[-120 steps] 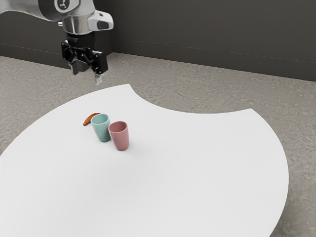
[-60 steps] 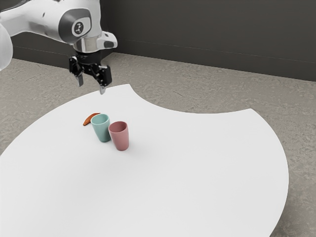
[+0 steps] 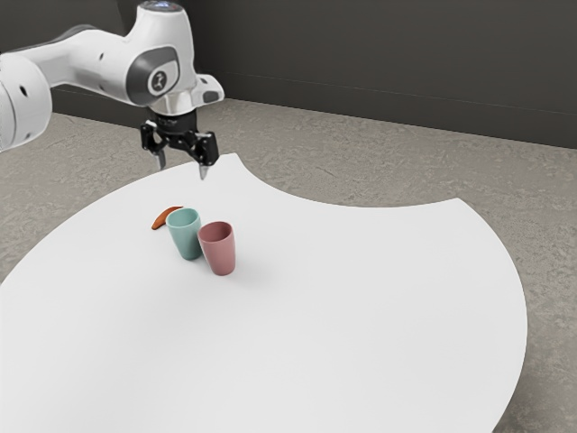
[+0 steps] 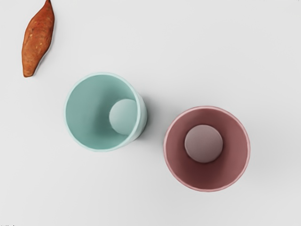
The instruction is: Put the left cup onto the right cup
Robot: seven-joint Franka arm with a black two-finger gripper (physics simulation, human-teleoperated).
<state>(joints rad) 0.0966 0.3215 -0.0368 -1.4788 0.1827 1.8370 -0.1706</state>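
Right now my hand (image 3: 183, 164) hovers open and empty in the upper left of the exterior view, over the two cups. The teal cup (image 3: 185, 233), the one to lift, stands upright on the white worktop (image 3: 361, 307), just left of the pink cup (image 3: 218, 247), with a sweet potato (image 3: 165, 216) near it. It looks light, stiff and smooth-walled, probably slippery, so I would pinch one wall at the rim.

text: none readable | arm (image 3: 90, 63) — round emblem (image 3: 160, 79) on its joint, too small to make out
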